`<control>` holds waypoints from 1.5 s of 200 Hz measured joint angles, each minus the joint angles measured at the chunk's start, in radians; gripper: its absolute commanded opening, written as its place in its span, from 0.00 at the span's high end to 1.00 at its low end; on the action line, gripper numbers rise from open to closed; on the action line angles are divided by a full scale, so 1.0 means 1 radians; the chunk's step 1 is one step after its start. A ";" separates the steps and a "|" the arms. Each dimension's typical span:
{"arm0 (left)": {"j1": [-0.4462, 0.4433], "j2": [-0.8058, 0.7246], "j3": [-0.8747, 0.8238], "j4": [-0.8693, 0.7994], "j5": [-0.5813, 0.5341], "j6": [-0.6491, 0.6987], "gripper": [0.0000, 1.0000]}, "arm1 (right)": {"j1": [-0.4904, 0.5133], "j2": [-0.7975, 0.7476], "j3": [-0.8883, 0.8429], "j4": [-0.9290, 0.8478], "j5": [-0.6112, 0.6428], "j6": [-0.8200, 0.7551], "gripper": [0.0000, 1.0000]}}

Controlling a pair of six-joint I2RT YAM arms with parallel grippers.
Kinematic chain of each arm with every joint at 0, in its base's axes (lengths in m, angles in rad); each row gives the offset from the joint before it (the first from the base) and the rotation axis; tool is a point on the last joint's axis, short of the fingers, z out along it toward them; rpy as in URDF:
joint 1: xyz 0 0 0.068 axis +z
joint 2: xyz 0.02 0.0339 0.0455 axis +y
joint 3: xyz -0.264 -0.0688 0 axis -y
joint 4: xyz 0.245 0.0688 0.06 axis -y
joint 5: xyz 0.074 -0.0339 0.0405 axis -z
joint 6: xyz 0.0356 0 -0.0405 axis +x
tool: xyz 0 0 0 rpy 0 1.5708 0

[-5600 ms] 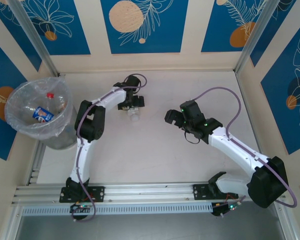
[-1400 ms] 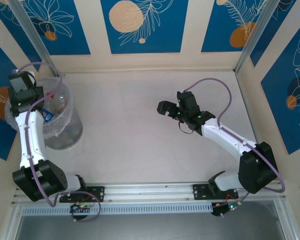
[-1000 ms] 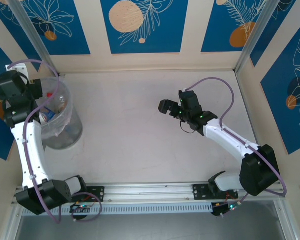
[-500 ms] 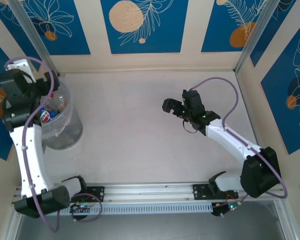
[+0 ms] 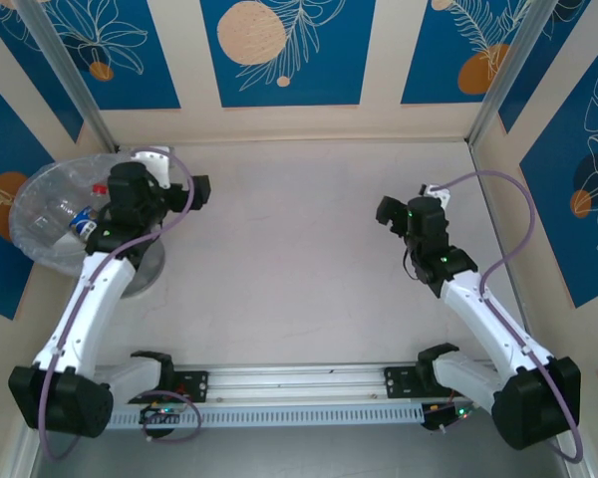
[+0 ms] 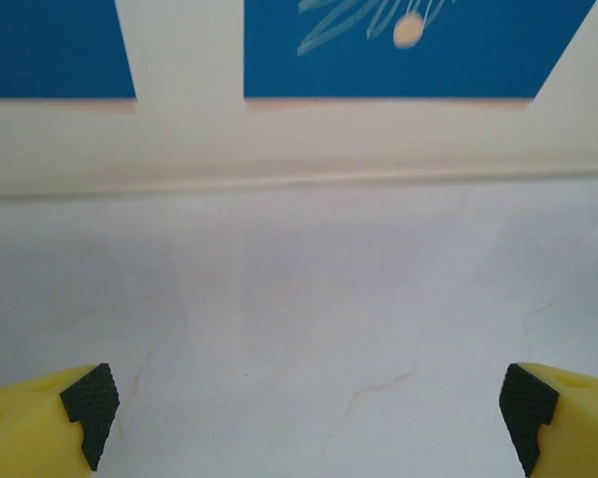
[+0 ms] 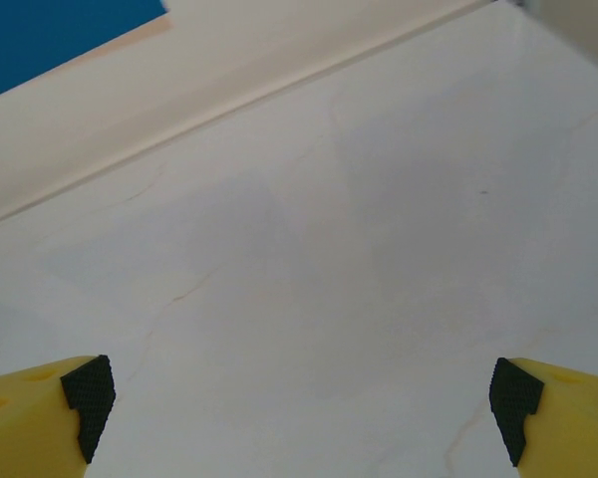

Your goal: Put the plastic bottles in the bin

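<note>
Top camera first: my left pincer (image 5: 196,191) hangs over the table (image 5: 299,299) just to the right of the bin (image 5: 42,257), and the right pincer (image 5: 387,211) is well apart from it, over on the right side. Both are carrying nothing. The bin sits at the far left with its crinkly clear bag hanging over the rim. Every one of the plastic bottles (image 5: 80,219) I can make out is lying down inside it. One has a blue label, there's a red cap (image 5: 100,187) beside it, and the others are clear shapes I can't really count through the bag. So I'd call this the tail end of the job. My guess for the next move is a look around for any straggler, and if there's nothing, both arms go back to rest. Left wrist cam: my left pincer (image 6: 307,398) has its jaws spread wide, yellow fingers with the black pads (image 6: 90,398) out at the two bottom corners. Between them it's bare pale tabletop running up to the far wall. Right wrist cam is much the same: the right pincer (image 7: 301,403) is wide open too, with its pads (image 7: 88,403) at the corners. Nothing is in the gap, and there's faintly veined table underneath.
</note>
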 measured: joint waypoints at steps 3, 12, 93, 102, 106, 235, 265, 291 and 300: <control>-0.002 0.006 -0.013 0.013 -0.001 0.002 0.01 | -0.012 -0.005 -0.010 0.004 -0.002 -0.002 0.00; -0.006 0.023 -0.056 0.055 -0.005 0.013 0.01 | -0.049 -0.013 -0.039 0.013 -0.002 -0.011 0.00; 0.006 0.253 -0.340 0.345 -0.179 0.151 0.01 | -0.288 0.081 -0.277 0.268 -0.140 -0.152 0.01; 0.012 0.288 -0.341 0.369 -0.174 0.160 0.01 | -0.297 0.106 -0.293 0.299 -0.154 -0.164 0.00; 0.013 0.304 -0.342 0.386 -0.169 0.167 0.01 | -0.300 0.119 -0.298 0.313 -0.164 -0.169 0.01; 0.050 0.419 -0.670 1.005 -0.158 0.153 0.01 | -0.235 0.482 -0.299 0.822 -0.381 -0.401 0.00; 0.051 0.418 -0.671 1.057 -0.188 0.142 0.01 | -0.238 0.526 -0.332 0.920 -0.384 -0.404 0.00; 0.052 0.418 -0.671 1.062 -0.179 0.146 0.01 | -0.243 0.528 -0.332 0.950 -0.385 -0.404 0.00; 0.054 0.418 -0.671 1.062 -0.173 0.147 0.01 | -0.243 0.528 -0.332 0.958 -0.385 -0.404 0.00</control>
